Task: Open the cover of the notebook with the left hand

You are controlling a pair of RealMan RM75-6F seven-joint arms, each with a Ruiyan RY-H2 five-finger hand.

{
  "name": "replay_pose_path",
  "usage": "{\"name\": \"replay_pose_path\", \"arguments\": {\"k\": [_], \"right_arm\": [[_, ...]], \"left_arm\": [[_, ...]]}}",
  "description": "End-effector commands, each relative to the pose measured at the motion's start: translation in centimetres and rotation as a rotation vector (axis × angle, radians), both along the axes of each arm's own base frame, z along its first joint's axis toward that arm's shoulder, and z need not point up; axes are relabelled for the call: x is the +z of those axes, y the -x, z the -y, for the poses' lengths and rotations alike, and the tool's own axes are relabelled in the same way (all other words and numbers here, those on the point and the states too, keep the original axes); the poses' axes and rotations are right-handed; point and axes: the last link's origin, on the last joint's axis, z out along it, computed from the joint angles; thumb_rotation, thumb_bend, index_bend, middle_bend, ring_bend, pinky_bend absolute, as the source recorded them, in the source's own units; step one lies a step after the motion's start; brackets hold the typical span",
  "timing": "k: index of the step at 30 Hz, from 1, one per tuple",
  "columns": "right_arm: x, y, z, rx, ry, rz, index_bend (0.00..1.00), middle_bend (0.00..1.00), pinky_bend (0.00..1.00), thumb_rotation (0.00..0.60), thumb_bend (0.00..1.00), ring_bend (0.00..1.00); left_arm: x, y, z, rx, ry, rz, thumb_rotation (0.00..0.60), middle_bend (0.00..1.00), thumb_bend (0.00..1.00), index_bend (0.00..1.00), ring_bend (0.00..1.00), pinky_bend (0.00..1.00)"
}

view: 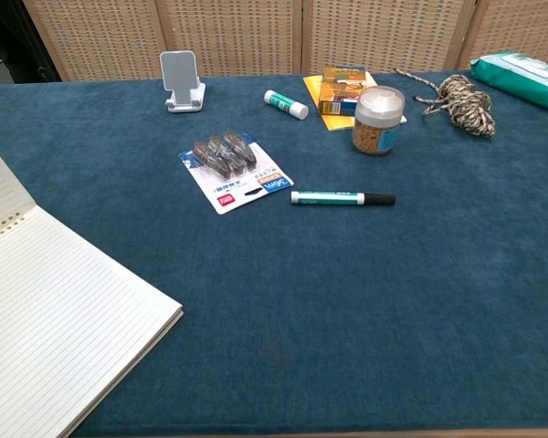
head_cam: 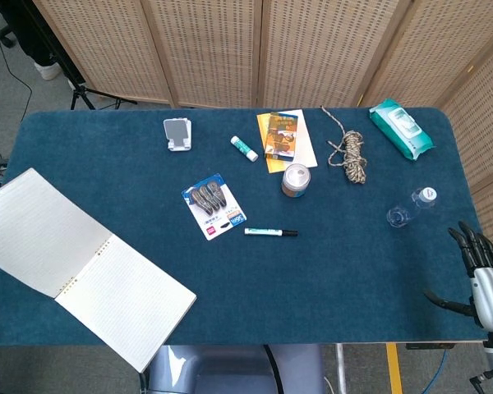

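A deep blue carpeted surface (head_cam: 353,279) carries a notebook (head_cam: 82,263) of white pages ruled with fine lines. At the upper right of the frame lies a teal and white wipes pack (head_cam: 401,128); near it, a rope (head_cam: 349,154) flecked beige and dark. A marker (head_cam: 270,232) shows a green and white barrel with a black cap. An orange box (head_cam: 281,135) rests on yellow and white paper. The right robot hand (head_cam: 485,279) is black-fingered with a grey body.

A marker (head_cam: 270,232) lies mid-table beside a clip pack (head_cam: 214,205). Behind sit a jar (head_cam: 296,180), box (head_cam: 281,135), glue stick (head_cam: 244,148), phone stand (head_cam: 177,134), rope (head_cam: 349,154), wipes (head_cam: 401,127) and bottle (head_cam: 411,207).
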Motion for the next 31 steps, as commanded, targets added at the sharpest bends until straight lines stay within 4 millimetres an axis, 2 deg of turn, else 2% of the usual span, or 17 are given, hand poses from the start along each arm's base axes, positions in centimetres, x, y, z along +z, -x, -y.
{"name": "replay_pose_path", "arguments": {"k": [1, 8, 10, 14, 20, 31], "right_arm": [[0.0, 0.0, 0.0, 0.002, -0.001, 0.0, 0.01, 0.0, 0.0, 0.6, 0.05, 0.0], [-0.1, -0.1, -0.1, 0.003, -0.004, -0.003, 0.01, 0.0, 0.0, 0.6, 0.05, 0.0], [-0.1, -0.1, -0.1, 0.003, -0.004, -0.006, 0.01, 0.0, 0.0, 0.6, 0.05, 0.0], [-0.1, -0.1, -0.1, 0.004, 0.004, -0.014, 0.01, 0.0, 0.0, 0.6, 0.05, 0.0], [0.1, -0.1, -0.1, 0.022, 0.046, -0.037, 0.01, 0.0, 0.0, 0.6, 0.0, 0.0], [0.3, 0.0, -0.2, 0.032, 0.103, -0.061, 0.01, 0.0, 0.0, 0.6, 0.0, 0.0]], "left_arm": [[0.8, 0.5, 0.8, 0.009, -0.015, 0.037, 0.6, 0.0, 0.1, 0.0, 0.0, 0.0], [1.7, 0.1, 2.3, -0.058, -0.02, 0.058, 0.6, 0.0, 0.1, 0.0, 0.0, 0.0], [1.5, -0.7, 2.9, -0.138, 0.031, 0.062, 0.6, 0.0, 0.08, 0.0, 0.0, 0.0], [1.1, -2.1, 4.3, -0.294, 0.16, 0.074, 0.6, 0.0, 0.0, 0.0, 0.0, 0.0], [-0.1, -4.6, 6.4, -0.467, 0.238, 0.09, 0.6, 0.0, 0.0, 0.0, 0.0, 0.0], [-0.7, -5.2, 8.8, -0.3, 0.455, -0.003, 0.6, 0.0, 0.0, 0.0, 0.0, 0.0]]}}
